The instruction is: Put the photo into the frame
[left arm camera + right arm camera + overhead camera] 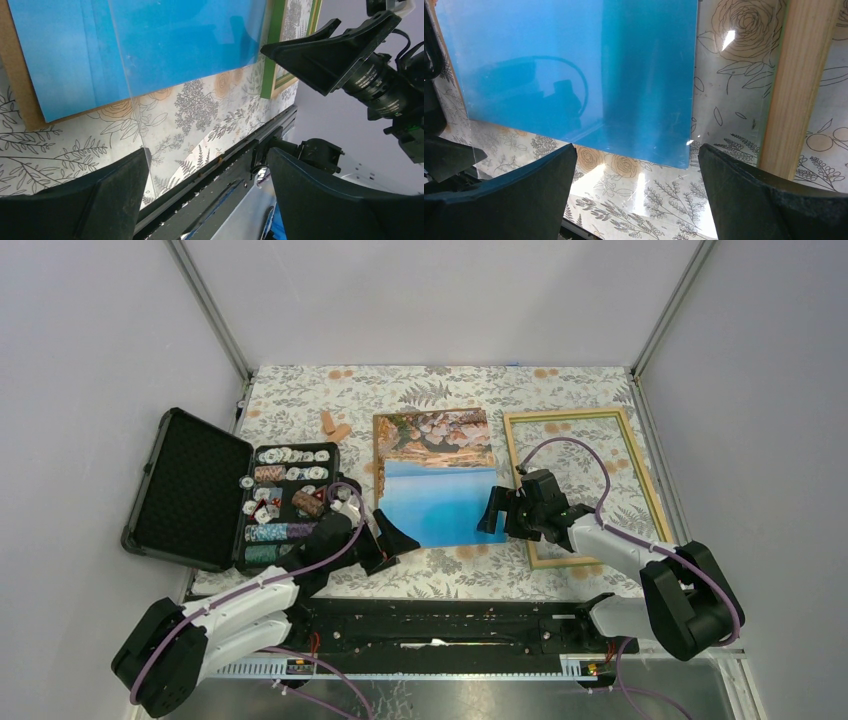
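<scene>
The photo [435, 480] lies face up in the middle of the floral table, rocky coast at the far end. Its blue part fills the left wrist view [150, 45] and the right wrist view [549, 65]. The frame [585, 485] lies flat to its right, light wood side up. Its green edge shows in the left wrist view [272, 55] and a wood rail in the right wrist view [796, 85]. My left gripper [392, 540] [207, 165] is open and empty by the photo's near left corner. My right gripper [495, 512] [636, 155] is open and empty at its near right corner.
A brown backing board [20, 85] pokes out under the photo's edge, and a clear pane [130, 115] lies partly over the photo. An open black case of poker chips [240, 495] stands at the left. Two small tan pieces [335, 425] lie behind. A black rail [440, 620] runs along the front.
</scene>
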{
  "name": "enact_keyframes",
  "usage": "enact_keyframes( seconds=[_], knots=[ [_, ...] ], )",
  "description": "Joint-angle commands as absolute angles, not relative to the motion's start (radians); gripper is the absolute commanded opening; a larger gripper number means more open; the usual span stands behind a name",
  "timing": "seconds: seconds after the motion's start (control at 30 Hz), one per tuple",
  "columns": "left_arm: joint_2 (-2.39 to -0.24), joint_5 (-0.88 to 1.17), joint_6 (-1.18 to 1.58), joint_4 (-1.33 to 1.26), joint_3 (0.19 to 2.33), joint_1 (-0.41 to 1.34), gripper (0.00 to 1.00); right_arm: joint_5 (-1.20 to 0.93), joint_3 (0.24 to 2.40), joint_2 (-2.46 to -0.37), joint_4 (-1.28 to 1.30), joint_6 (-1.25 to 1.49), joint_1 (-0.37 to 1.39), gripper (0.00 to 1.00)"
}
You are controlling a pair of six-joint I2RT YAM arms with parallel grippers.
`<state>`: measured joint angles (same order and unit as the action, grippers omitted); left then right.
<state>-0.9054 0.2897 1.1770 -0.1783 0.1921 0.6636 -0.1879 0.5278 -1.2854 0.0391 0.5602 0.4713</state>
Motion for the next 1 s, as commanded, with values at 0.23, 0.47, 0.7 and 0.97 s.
enact_keyframes(
  seconds=[0.23, 0.47, 0.7, 0.97],
  knots=[
    [-0.897, 0.288, 1.292, -0.391, 0.126, 0.666, 0.62, -0.216, 0.504, -1.264, 0.087, 0.581, 0.48, 1.0],
    [-0.963, 0.29, 1.274, -0.418, 0.142, 0.666, 0.35, -0.228, 0.514, -1.258, 0.097, 0.586, 0.48, 1.0],
    [-1.002, 0.268, 1.173, -0.336, 0.203, 0.661, 0.15, -0.219, 0.533, -1.236, 0.139, 0.576, 0.48, 1.0],
    [-0.881, 0.225, 1.042, -0.097, 0.271, 0.597, 0.0, -0.173, 0.572, -1.158, 0.206, 0.566, 0.48, 1.0]
  ],
)
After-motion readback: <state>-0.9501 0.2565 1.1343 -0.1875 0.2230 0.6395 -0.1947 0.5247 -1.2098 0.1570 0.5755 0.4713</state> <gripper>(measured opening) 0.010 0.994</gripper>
